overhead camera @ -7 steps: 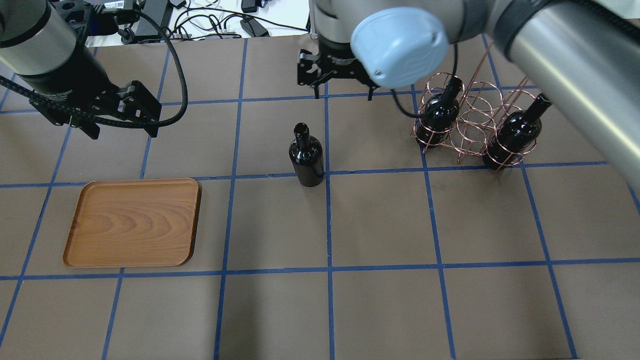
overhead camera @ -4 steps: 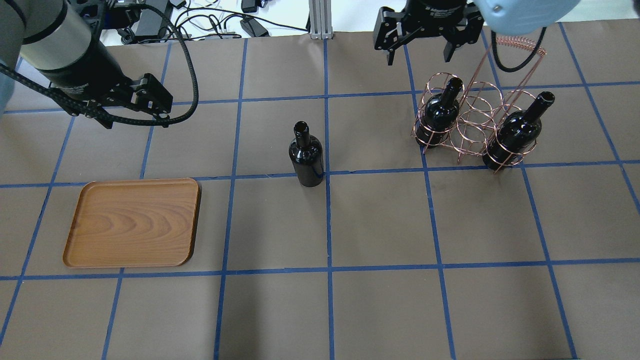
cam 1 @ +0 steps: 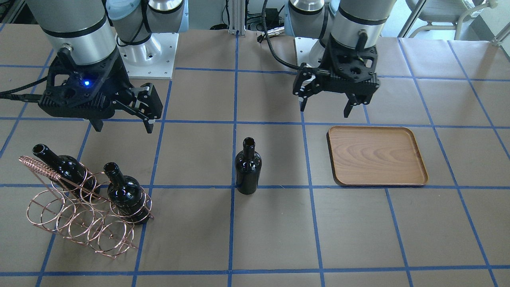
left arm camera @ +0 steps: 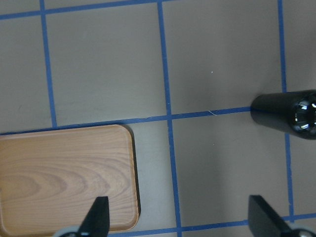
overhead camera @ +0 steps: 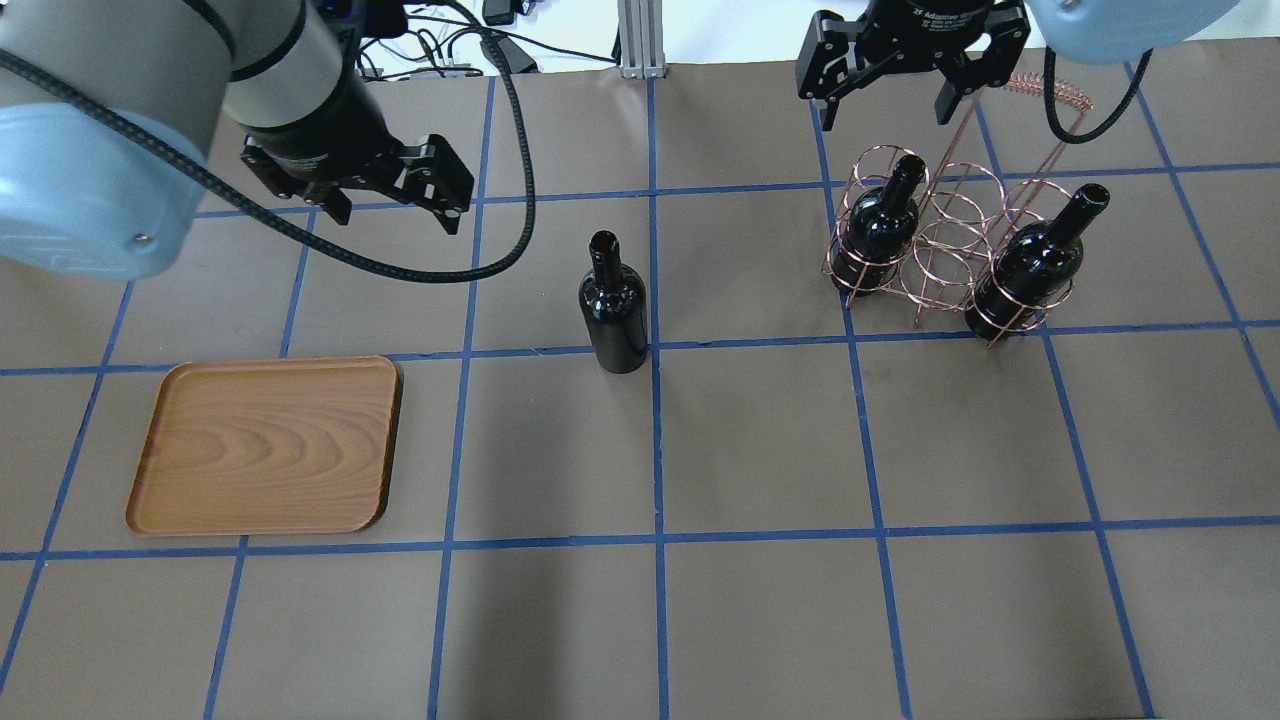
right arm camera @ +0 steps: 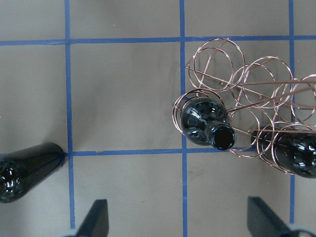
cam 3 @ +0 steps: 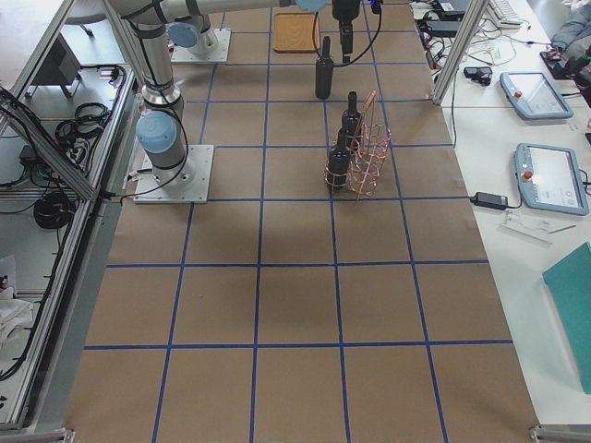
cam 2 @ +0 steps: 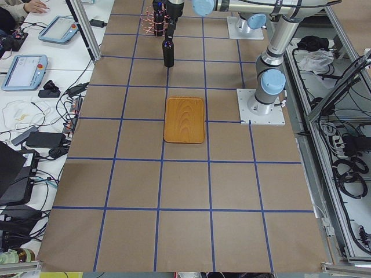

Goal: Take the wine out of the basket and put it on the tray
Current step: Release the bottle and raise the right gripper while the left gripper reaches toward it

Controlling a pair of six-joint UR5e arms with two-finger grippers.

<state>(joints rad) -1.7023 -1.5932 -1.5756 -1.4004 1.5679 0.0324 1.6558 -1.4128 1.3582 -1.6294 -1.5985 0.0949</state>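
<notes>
One wine bottle (overhead camera: 613, 310) stands upright by itself on the table's middle; it also shows in the front view (cam 1: 248, 167). Two more bottles (overhead camera: 880, 225) (overhead camera: 1035, 265) lean in the copper wire basket (overhead camera: 948, 228) at the right. The wooden tray (overhead camera: 265, 445) lies bare at the front left. My left gripper (overhead camera: 395, 205) is open and empty, hovering behind the tray and left of the lone bottle. My right gripper (overhead camera: 875, 100) is open and empty, hovering just behind the basket. The left wrist view shows the tray's corner (left arm camera: 64, 173) and the bottle's body.
Cables and power bricks (overhead camera: 420, 50) lie along the table's far edge beside an aluminium post (overhead camera: 635, 40). The robot's base plates (cam 1: 151, 56) sit on the robot side. Blue tape lines grid the brown table cover.
My right gripper has moved away from behind the lone bottle to behind the basket. My left gripper has moved right, closer to the lone bottle. The bottles, basket and tray have not moved.
</notes>
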